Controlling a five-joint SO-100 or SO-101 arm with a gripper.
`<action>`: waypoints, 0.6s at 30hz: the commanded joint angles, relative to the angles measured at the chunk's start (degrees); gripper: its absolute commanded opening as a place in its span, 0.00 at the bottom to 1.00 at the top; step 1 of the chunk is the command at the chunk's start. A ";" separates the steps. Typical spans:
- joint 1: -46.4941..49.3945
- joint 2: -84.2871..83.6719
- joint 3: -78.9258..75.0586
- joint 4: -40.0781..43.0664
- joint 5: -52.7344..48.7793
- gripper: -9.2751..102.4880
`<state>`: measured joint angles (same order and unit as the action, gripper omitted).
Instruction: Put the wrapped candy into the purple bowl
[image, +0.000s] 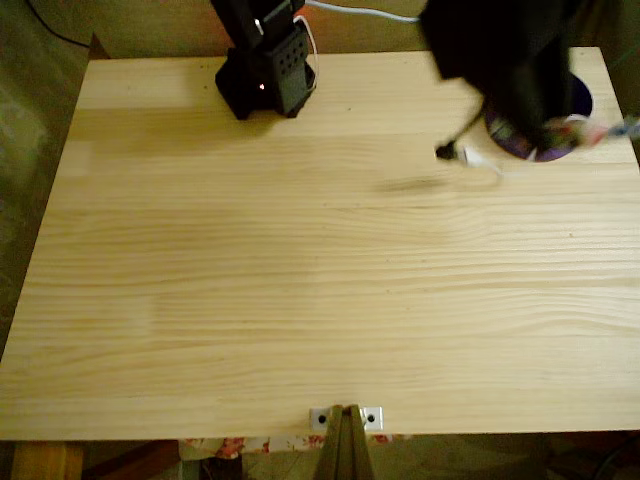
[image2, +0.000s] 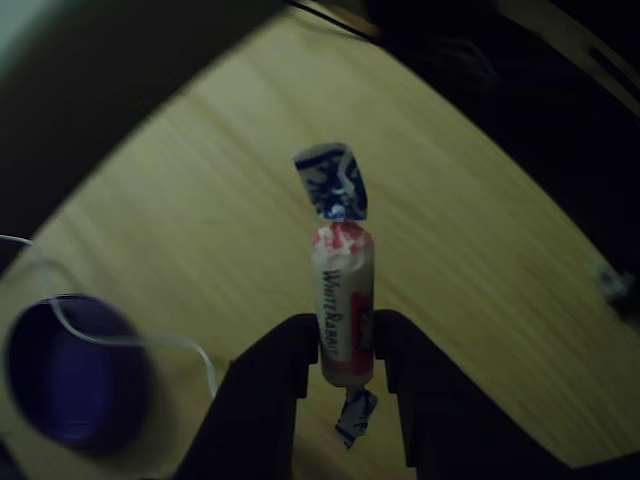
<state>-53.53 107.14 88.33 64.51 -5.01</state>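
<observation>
Your gripper (image2: 345, 352) is clamped on the wrapped candy (image2: 343, 300) at frame centre of the other view; purple bowl (image2: 75, 375) sits lower left.

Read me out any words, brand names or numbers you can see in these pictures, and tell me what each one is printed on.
"White Rabbit": printed lengthwise on the wrapped candy held in the gripper; the last letters show between the fingers.
The blue markings on the candy's twisted ends are a pattern, too blurred to read as text.
Nothing is readable on the purple bowl, the wooden table or the arm's base.
</observation>
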 joint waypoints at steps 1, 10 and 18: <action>-8.35 4.48 -6.42 -1.41 1.93 0.08; -20.48 -3.60 -7.73 -3.08 0.26 0.08; -23.91 -15.82 -8.79 -6.24 -0.62 0.08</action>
<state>-76.90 92.99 85.69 60.12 -5.54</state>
